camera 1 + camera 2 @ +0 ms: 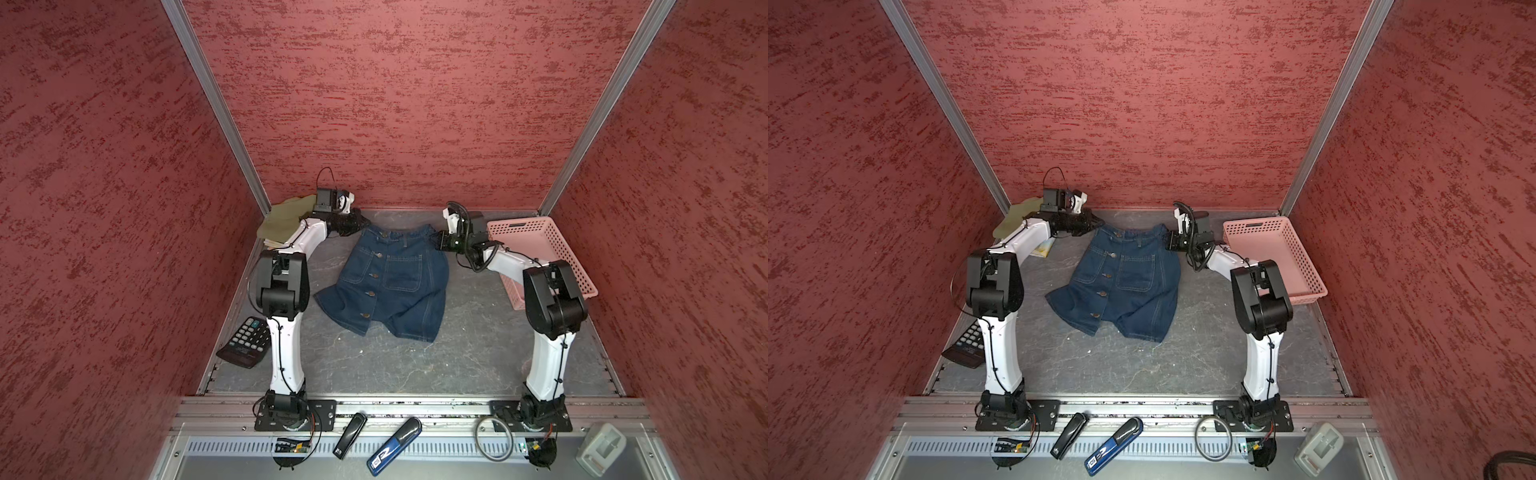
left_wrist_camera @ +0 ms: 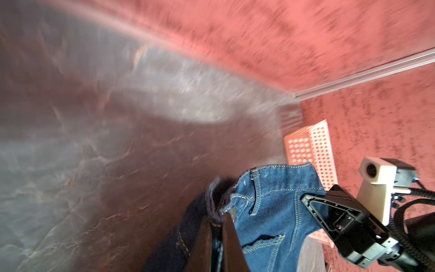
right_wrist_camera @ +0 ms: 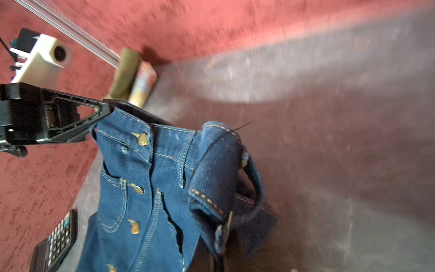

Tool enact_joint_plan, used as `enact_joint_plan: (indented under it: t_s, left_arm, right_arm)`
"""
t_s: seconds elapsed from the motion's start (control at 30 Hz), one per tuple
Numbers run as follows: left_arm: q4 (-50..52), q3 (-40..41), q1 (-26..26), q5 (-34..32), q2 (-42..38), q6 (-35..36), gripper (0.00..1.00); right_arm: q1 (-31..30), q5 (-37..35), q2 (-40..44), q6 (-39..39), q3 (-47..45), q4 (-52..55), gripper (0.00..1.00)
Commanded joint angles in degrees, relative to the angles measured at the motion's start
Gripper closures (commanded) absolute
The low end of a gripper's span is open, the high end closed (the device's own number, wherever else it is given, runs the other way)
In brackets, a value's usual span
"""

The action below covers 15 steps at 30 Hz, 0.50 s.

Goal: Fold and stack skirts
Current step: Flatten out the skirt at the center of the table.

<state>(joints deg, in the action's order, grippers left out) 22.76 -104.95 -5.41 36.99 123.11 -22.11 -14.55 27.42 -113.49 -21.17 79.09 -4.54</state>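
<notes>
The dark-blue denim skirt [image 1: 390,282] [image 1: 1121,282] hangs button side up over mid-table, waistband toward the back wall. My left gripper [image 1: 362,225] [image 1: 1098,224] [image 2: 217,232] is shut on one waistband corner. My right gripper [image 1: 437,241] [image 1: 1169,241] [image 3: 221,235] is shut on the opposite corner, where the denim bunches over its fingers. The olive-green skirt [image 1: 282,216] [image 1: 1013,218] [image 3: 124,70] sits folded in the back left corner. It rests on the floral skirt [image 1: 1044,248] [image 3: 143,84], which is mostly hidden by the left arm.
A pink perforated basket [image 1: 577,266] [image 1: 1258,224] [image 2: 313,141] stands at the back right, close behind the right arm. A black calculator [image 1: 245,343] [image 3: 56,240] lies at the left edge. Two staplers [image 1: 350,434] and a cable ring [image 1: 494,442] rest on the front rail.
</notes>
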Motion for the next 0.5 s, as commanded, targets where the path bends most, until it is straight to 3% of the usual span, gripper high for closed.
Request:
enact_joint_plan:
  t_s: [0.0, 0.23, 0.47]
  left_arm:
    - [0.8, -5.3, 0.7, -2.2, -7.1, -0.1, 1.0]
    - [4.6, -12.0, 1.9, -5.5, -15.8, 0.5, 1.0]
    - [3.1, -3.1, 0.9, -8.5, -29.2, 1.9, 1.0]
  right_arm:
    - [1.4, 0.0, 4.4, 1.8, 6.0, -3.1, 1.0]
    - [2.5, -0.2, 10.0, 5.8, 15.8, 0.5, 1.0]
    - [2.5, -0.2, 21.1, 5.4, 10.2, -1.0, 1.0]
